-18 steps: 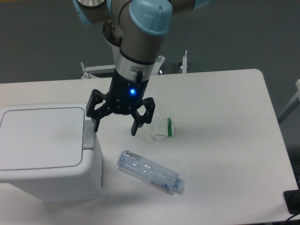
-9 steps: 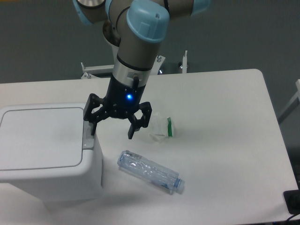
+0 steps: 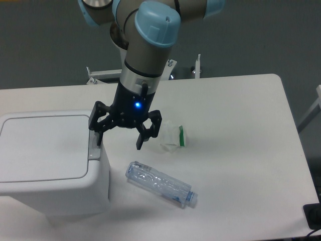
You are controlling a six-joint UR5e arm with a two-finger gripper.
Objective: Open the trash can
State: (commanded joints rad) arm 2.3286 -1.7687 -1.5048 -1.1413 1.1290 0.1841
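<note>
Camera view: a white bench (image 3: 241,115) stands on a dark grey floor. The trash can (image 3: 45,160), lid down, sits at its left edge, partly cut off. The gripper (image 3: 119,141) hangs with fingers (image 3: 142,140) spread and empty, one at the grey latch (image 3: 94,149); contact is unclear. A clear bottle (image 3: 159,184) lies nearby.

Clear plastic bottle (image 3: 160,184) on white table (image 3: 241,125); nearby — crumpled wrapper (image 3: 173,137)

White table (image 3: 241,110) with rounded corners; dark grey floor (image 3: 50,45) behind it.
</note>
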